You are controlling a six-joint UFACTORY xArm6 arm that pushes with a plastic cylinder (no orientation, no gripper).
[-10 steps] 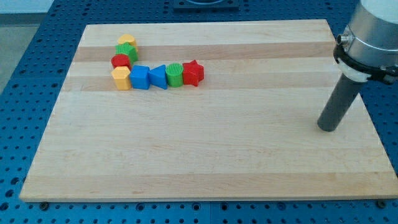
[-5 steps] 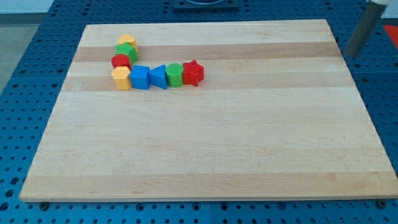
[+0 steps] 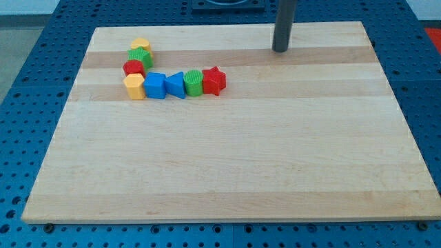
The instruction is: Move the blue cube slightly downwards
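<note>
The blue cube [image 3: 154, 85] sits in a row of blocks at the board's upper left. A yellow block [image 3: 134, 87] touches its left side and a blue triangular block [image 3: 176, 85] its right side. My tip [image 3: 280, 50] is on the board near the top edge, far to the right of the blue cube and a little above its row. It touches no block.
The row continues right with a green block [image 3: 194, 83] and a red star [image 3: 214, 80]. A red block [image 3: 134, 67], a green block [image 3: 140, 56] and a yellow block [image 3: 140, 45] stack upward from the row's left end. The wooden board [image 3: 227, 172] lies on a blue perforated table.
My tip has travelled from the board's right side up past the top right corner and then left along the top edge. No block has moved.
</note>
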